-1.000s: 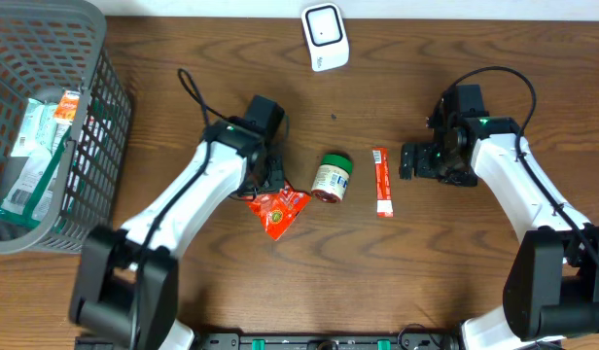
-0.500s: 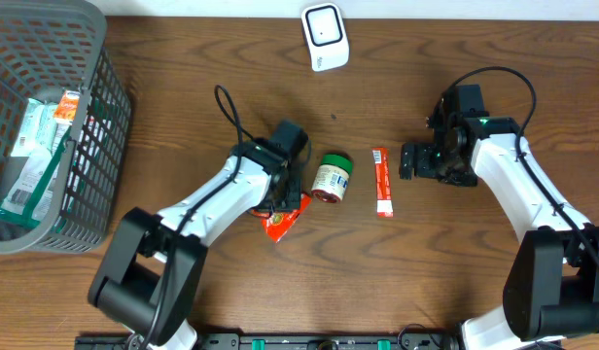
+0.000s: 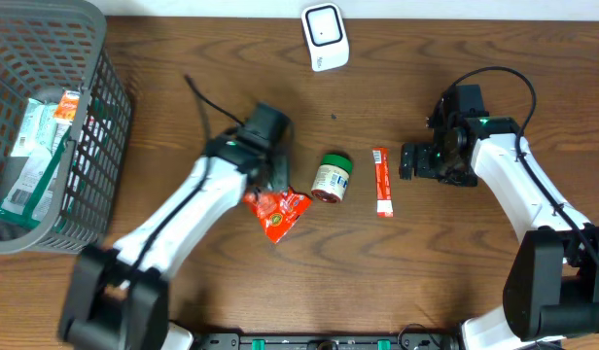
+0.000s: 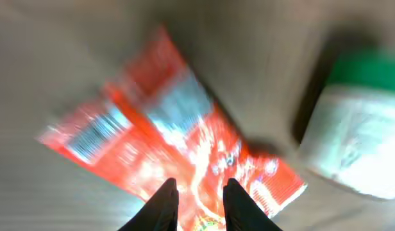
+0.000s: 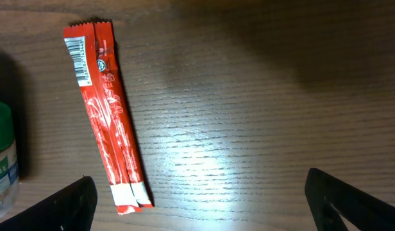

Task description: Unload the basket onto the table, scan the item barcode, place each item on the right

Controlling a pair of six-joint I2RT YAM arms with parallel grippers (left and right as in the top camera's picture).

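Note:
A red snack packet (image 3: 278, 211) lies crumpled on the wood table left of a green-lidded jar (image 3: 331, 177). My left gripper (image 3: 271, 191) is over its upper edge. The left wrist view is blurred, but it shows my left gripper (image 4: 199, 192) nearly closed, above the red packet (image 4: 178, 147), whose barcode faces up at the left. The white scanner (image 3: 325, 37) stands at the table's back edge. My right gripper (image 3: 408, 160) is wide open and empty, just right of a red stick packet (image 3: 381, 182).
A grey wire basket (image 3: 86, 126) holding several packets fills the left side. The jar (image 4: 354, 141) is close to the right of the left fingers. The stick packet (image 5: 108, 115) lies lengthwise, barcode end up, left of my right gripper (image 5: 199, 183).
My left arm swung right over the red packet, then back left, and its jaws narrowed above the packet. The packet shifted slightly. The right arm has not moved.

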